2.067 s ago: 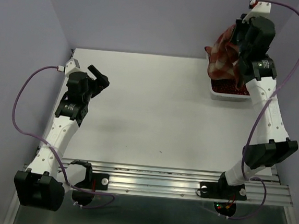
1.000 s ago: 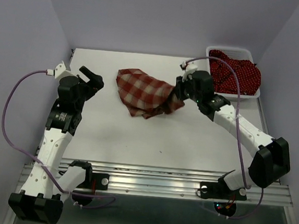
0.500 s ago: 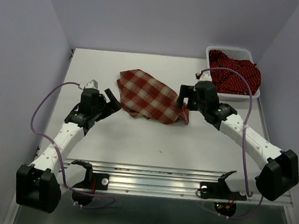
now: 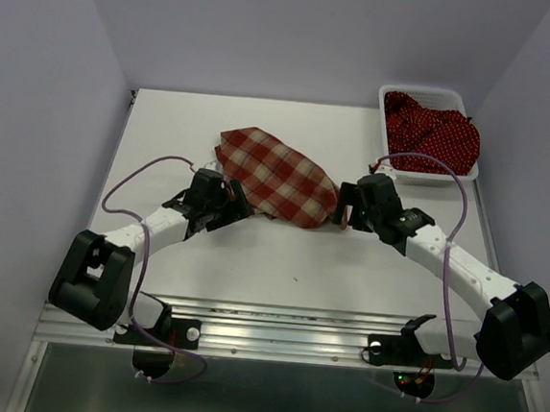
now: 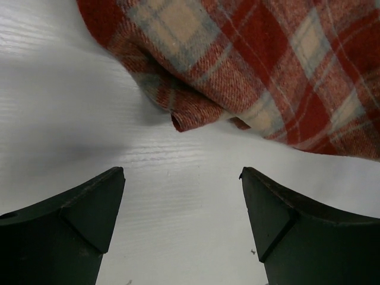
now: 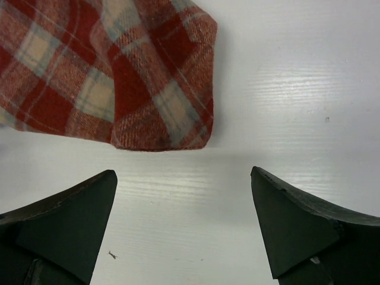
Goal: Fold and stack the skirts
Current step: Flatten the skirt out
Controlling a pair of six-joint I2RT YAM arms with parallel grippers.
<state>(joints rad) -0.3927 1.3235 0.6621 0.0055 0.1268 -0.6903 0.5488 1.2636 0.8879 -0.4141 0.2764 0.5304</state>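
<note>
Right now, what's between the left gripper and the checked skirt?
Only a bare strip of white table separates the open left gripper from the near edge of the checked skirt; the left wrist view shows it.

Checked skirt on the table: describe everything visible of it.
The checked skirt is red-and-cream plaid with thin grey lines, in a woolly, woven-looking cloth. It lies unfolded and rumpled on the white table, about mid-table, bunched in folds along its near-left edge. Only the table touches it. The left pincer and right pincer stand open just short of its near-left and near-right corners.
</note>
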